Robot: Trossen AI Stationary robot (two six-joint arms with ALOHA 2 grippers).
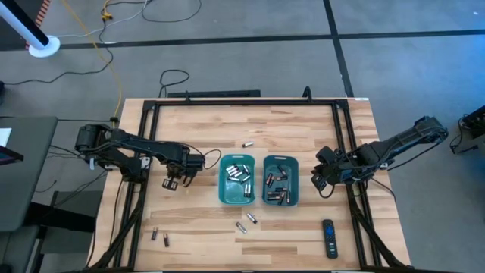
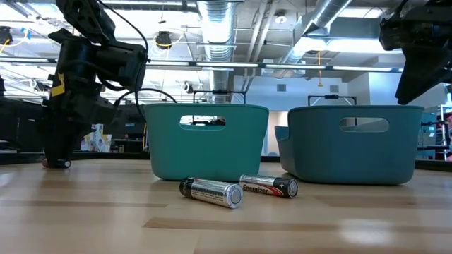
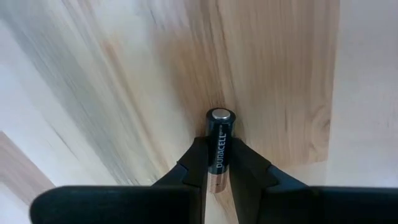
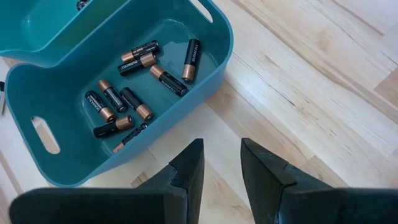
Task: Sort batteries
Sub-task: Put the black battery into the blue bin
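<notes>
Two teal bins stand side by side mid-table. The left bin (image 1: 236,180) holds silvery batteries. The right bin (image 1: 280,182) (image 4: 186,93) holds dark copper-ended batteries (image 4: 134,87). My left gripper (image 1: 173,183) (image 3: 219,144) is left of the left bin, low over the wood, shut on a dark Duracell battery (image 3: 219,140). My right gripper (image 1: 324,184) (image 4: 222,149) hangs to the right of the right bin, open with a narrow gap, and holds nothing. Loose batteries lie on the table near the bins (image 1: 247,144) (image 1: 251,218) (image 2: 210,191) (image 2: 268,186). My left gripper pinches the dark battery between its two fingers (image 3: 198,155), which point down from above. The battery lies along the fingers, its silvery end (image 3: 221,115) sticking out past the tips and its copper end back between them. Whether that end touches the table, I cannot tell.
A black remote control (image 1: 329,237) lies near the table's near right corner. Two more batteries (image 1: 160,236) lie near the near left edge. A black frame (image 1: 151,114) runs around the tabletop. Bare wood shows between my left gripper and the left bin.
</notes>
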